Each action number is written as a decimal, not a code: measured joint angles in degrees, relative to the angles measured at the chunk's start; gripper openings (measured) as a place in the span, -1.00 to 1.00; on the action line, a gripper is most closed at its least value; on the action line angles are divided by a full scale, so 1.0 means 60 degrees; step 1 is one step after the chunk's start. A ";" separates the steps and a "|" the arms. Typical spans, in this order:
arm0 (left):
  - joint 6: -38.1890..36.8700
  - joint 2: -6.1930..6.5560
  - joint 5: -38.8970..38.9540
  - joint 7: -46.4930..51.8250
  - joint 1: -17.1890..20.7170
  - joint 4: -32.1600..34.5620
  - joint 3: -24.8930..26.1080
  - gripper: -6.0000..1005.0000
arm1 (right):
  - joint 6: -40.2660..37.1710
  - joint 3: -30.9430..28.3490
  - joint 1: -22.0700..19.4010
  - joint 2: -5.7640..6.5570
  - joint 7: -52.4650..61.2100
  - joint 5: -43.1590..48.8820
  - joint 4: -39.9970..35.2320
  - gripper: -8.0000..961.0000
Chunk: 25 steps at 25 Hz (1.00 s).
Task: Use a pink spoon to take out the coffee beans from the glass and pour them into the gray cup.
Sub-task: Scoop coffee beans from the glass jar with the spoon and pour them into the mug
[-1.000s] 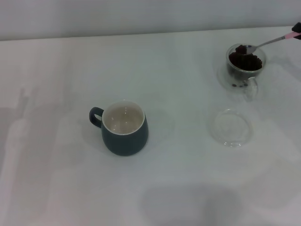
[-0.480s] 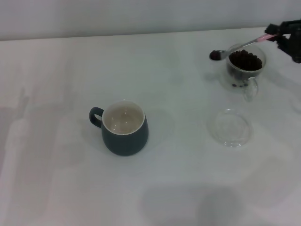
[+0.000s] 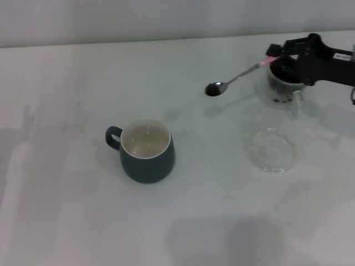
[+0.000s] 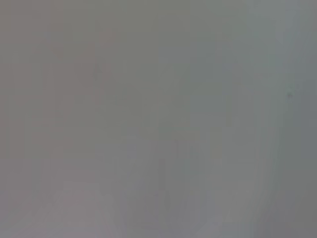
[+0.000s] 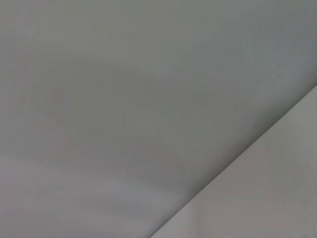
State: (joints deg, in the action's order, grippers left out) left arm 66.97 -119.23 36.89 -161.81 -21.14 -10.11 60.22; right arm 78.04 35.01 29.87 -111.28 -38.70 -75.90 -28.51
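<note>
In the head view my right gripper [image 3: 275,54] reaches in from the right edge, shut on the pink handle end of the pink spoon [image 3: 239,74]. The spoon slants down to the left in the air, and its bowl [image 3: 214,88] carries dark coffee beans. Right below the gripper stands the glass [image 3: 282,91] with coffee beans [image 3: 280,80] inside, partly hidden by the arm. The gray cup [image 3: 146,151] stands left of centre, handle to the left, its cream inside bare. My left gripper is out of view.
A flat clear glass dish [image 3: 272,149] lies on the white table [image 3: 83,88] in front of the glass. The left wrist view shows only a plain grey surface, the right one two pale surfaces meeting at a slanting edge.
The right gripper has come in from the right edge and carried the spoon leftward, from over the glass to the air between glass and gray cup, beans in its bowl.
</note>
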 joint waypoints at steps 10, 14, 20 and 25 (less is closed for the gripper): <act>-0.0002 -0.0029 0.0004 0.0000 0.0049 0.0001 -0.0017 0.60 | 0.0282 0.1048 0.0730 -0.0530 -0.0040 -0.0002 -0.0083 -0.66; -0.0046 -0.0047 0.0004 0.0003 0.0065 -0.0029 -0.0017 0.60 | 0.0255 0.1445 0.0996 -0.0657 -0.0269 -0.0046 -0.0066 -0.66; -0.0047 -0.0051 0.0014 0.0027 0.0094 -0.0073 -0.0017 0.60 | 0.0078 0.1880 0.1220 -0.0755 -0.1480 -0.0247 0.0086 -0.66; -0.0024 -0.0051 0.0043 0.0040 0.0080 -0.0097 -0.0009 0.60 | 0.0054 0.2529 0.1194 -0.0770 -0.2805 -0.1154 0.0329 -0.66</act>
State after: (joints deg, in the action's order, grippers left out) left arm 66.82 -119.54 37.15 -161.57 -20.66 -10.70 60.17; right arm 78.37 50.19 37.04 -115.90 -55.53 -82.83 -26.54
